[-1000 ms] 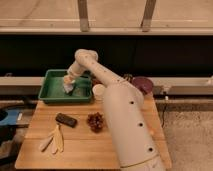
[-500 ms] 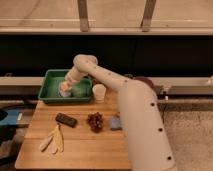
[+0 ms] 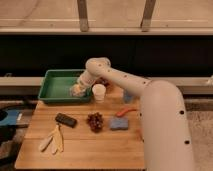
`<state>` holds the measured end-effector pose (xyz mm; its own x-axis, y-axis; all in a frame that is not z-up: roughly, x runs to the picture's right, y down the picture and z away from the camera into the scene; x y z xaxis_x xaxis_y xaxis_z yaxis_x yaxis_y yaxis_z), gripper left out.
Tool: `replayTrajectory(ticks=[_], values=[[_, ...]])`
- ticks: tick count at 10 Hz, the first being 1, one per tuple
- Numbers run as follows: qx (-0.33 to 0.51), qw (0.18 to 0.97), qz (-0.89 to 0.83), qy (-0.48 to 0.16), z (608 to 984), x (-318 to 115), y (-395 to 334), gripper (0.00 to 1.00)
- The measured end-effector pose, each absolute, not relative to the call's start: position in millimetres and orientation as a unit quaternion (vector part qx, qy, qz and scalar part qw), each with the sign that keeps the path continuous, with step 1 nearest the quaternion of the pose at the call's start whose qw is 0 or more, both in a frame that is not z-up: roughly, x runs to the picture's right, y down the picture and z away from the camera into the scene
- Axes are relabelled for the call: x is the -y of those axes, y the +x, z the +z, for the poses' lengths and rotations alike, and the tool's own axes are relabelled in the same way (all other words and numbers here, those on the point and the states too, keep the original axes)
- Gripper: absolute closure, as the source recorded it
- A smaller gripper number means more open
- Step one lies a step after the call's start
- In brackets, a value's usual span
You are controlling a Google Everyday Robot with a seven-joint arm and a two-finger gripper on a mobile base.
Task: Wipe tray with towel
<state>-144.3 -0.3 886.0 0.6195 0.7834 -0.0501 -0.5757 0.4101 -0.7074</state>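
Observation:
A green tray (image 3: 56, 86) sits at the back left of the wooden table. My gripper (image 3: 78, 90) reaches down into the tray's right front part. It is shut on a crumpled white towel (image 3: 75, 92), which rests against the tray floor. My white arm (image 3: 150, 100) runs from the lower right across the table to the tray and hides part of the table's right side.
A white cup (image 3: 99, 92) stands just right of the tray, close to the gripper. On the table lie a black object (image 3: 65, 120), grapes (image 3: 95, 121), a blue sponge (image 3: 120, 124), an orange carrot (image 3: 127, 111) and a pale banana peel (image 3: 52, 142). The table (image 3: 80, 155) ends near the bottom.
The gripper with the towel has slid a little to the right and forward inside the tray. The arm has swung away to the right, uncovering the table's middle.

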Motion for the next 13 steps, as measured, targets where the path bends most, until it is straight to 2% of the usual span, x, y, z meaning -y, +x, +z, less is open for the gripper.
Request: replayTrajectory(ticks=[3, 6, 8, 13], values=[[0.137, 0.838, 0.406, -0.339, 911.2, 32.5, -144.1, 1.00], [0.159, 0.834, 0.399, -0.347, 940.6, 61.0, -182.3, 1.00], [0.179, 0.830, 0.386, -0.361, 946.3, 63.0, -206.0, 1.00], [0.203, 0.830, 0.342, -0.390, 899.6, 21.4, -234.6, 1.00]])
